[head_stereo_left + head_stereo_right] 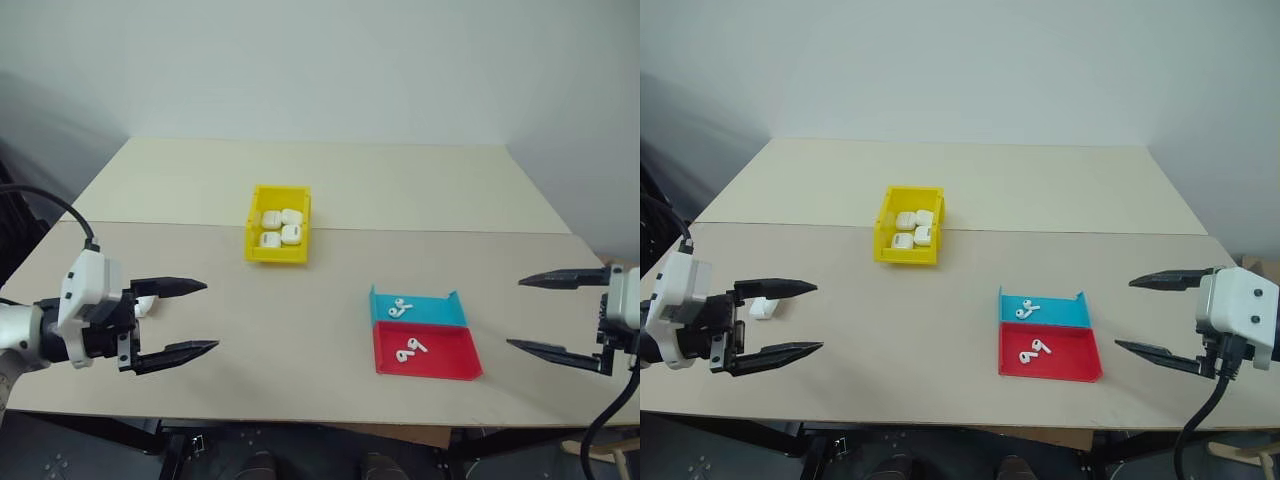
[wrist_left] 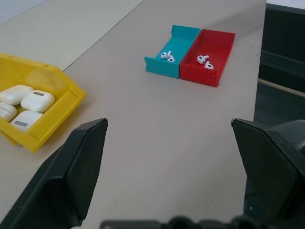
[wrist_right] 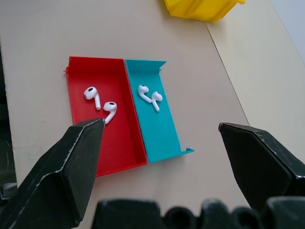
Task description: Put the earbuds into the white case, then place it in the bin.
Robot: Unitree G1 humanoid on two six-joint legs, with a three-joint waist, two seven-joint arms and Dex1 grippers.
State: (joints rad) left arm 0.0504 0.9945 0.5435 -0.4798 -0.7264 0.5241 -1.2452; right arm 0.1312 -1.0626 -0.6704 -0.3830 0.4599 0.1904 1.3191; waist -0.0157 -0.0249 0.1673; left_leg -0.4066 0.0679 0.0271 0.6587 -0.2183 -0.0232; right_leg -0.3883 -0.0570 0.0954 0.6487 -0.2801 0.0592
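Two earbuds [image 1: 400, 306] lie in a shallow blue tray [image 1: 440, 313], and two more earbuds [image 3: 100, 102] lie in the red tray [image 1: 450, 365] joined to its near side. A white case [image 1: 763, 308] sits on the table below my left gripper [image 1: 210, 316], apart from its fingers. The yellow bin [image 1: 255, 238] stands further back at centre-left and holds several white cases [image 2: 28, 102]. My right gripper [image 1: 516, 313] hovers to the right of the trays. Both grippers are open and hold nothing.
The beige table [image 1: 330, 185] is made of two boards, with a seam running across it under the bin. Its front edge lies close below both grippers, with dark floor beyond. A pale wall rises behind the far edge.
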